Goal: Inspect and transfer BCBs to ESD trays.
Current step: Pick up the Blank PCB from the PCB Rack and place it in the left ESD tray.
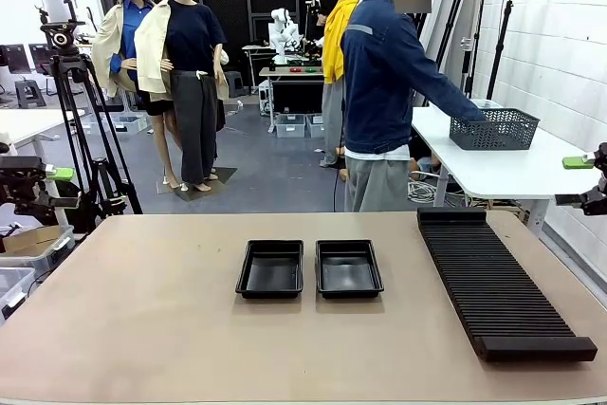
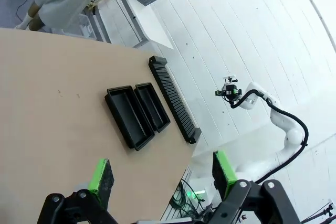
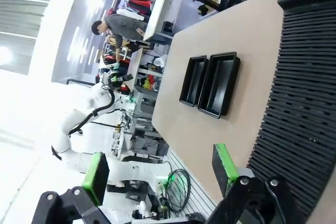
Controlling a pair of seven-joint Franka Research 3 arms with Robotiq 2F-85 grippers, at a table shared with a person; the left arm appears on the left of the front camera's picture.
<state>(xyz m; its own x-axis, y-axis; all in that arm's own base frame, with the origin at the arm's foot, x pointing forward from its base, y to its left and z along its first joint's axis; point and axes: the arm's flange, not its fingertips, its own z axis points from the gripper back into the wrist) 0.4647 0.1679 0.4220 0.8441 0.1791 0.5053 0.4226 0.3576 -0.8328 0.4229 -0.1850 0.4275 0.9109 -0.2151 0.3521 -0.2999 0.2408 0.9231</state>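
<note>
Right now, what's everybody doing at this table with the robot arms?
Nobody is handling anything yet. Two shallow glossy black plastic trays sit empty, side by side, on the tan table, with a long black ribbed rack to their right. The left gripper and right gripper both hang open out at the sides. A person in a blue jacket stands at the far side, reaching toward a dark mesh basket on a white side table.

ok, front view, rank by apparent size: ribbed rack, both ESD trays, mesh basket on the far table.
1. Ribbed rack: clearly largest.
2. Left ESD tray and right ESD tray: alike, no ranking between them.
Mesh basket: looks about tray-sized, but it sits much farther from the camera, so it is unranked against them.
</note>
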